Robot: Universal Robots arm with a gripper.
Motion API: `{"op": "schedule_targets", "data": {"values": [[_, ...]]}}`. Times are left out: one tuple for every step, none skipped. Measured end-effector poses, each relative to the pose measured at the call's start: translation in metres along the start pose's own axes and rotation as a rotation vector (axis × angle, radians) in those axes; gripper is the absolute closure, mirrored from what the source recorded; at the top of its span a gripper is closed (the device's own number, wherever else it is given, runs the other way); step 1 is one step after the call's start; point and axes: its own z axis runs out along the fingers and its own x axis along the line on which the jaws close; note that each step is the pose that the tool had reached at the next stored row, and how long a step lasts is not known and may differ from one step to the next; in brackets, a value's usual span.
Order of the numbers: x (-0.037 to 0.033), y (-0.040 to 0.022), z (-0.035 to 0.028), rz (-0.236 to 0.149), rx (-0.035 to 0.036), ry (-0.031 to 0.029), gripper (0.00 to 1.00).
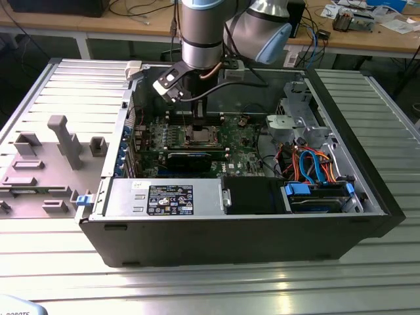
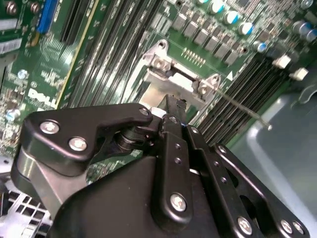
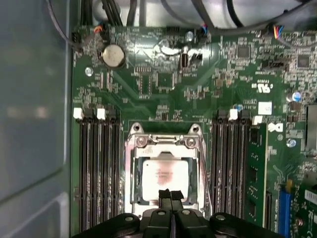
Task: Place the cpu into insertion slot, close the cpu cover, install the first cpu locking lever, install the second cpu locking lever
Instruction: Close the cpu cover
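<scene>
PC case (image 1: 262,230): open, on ribbed table (image 1: 197,289).
Mobo (image 3: 163,84): inside case.
Gripper (image 3: 171,194): fingers pressed together, empty, tips at cpu edge, contact unclear.
Insertion slot (image 1: 198,136): mid-board.
Cpu cover (image 3: 130,171): flat, framing chip.
Cpu (image 3: 163,173): seated in slot.

Silver-grey cpu (image 3: 161,173), silver cpu cover (image 3: 132,171), green motherboard (image 3: 163,84) with black slots (image 3: 99,168), black tool (image 3: 171,194)

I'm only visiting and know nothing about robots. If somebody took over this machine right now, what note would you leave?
The pincer: shut, nothing in it, tips at the edge of the cpu.
The cpu sits in the insertion slot; the cpu cover looks folded down around it.
Done: chip placed, cover apparently closed.
Left: the locking levers, it seems; one thin lever juts out free.
</scene>
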Motion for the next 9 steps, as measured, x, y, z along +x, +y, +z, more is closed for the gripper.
{"op": "schedule_targets", "data": {"values": [[0.0001, -0.0024, 0.0016, 0.0, 0.0013, -0.0001, 0.89], [0.0001, -0.0037, 0.0022, 0.0, 0.0015, -0.0002, 0.89], [0.0002, -0.0049, 0.0031, 0.0, 0.0014, 0.0, 0.89], [0.0002, -0.0064, 0.0043, -0.001, 0.0015, -0.0001, 0.89], [0.0002, -0.0068, 0.0045, -0.001, 0.0015, -0.0002, 0.89], [0.0002, -0.0074, 0.0048, -0.001, 0.0012, -0.0002, 0.89], [0.0002, -0.0084, 0.006, -0.005, 0.0009, 0.0, 0.89], [0.0002, -0.0095, 0.0078, -0.019, 0.0008, -0.0005, 0.89], [0.0002, -0.0101, 0.009, -0.023, 0.0007, -0.0006, 0.89]]}}
